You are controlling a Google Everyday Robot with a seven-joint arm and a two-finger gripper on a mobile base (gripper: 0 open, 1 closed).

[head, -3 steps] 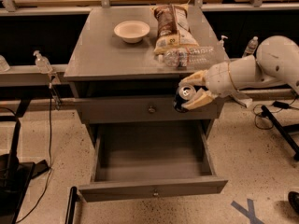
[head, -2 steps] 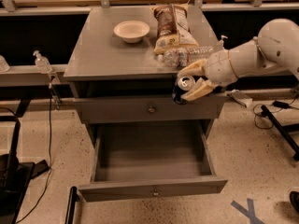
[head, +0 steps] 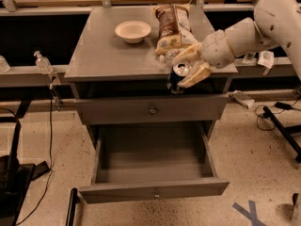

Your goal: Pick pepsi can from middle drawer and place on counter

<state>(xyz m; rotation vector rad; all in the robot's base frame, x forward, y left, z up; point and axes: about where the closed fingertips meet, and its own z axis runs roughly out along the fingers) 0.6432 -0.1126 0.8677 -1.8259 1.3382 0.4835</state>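
My gripper (head: 190,66) is shut on the pepsi can (head: 177,77), a dark-blue can with a silver top. It holds the can in the air at the front right edge of the counter (head: 108,55), level with the counter's top. The arm reaches in from the right. The middle drawer (head: 153,166) is pulled open below, and its tray holds nothing. Its front panel carries a small knob (head: 156,193).
On the counter stand a white bowl (head: 133,31), a brown chip bag (head: 170,23) and a clear crinkled plastic bottle (head: 173,54) just behind the can. The top drawer (head: 153,109) is shut. A spray bottle (head: 43,63) stands at the left. Cables lie on the floor.
My gripper has lifted the pepsi can up and a little to the left, from in front of the top drawer to the counter's front edge.
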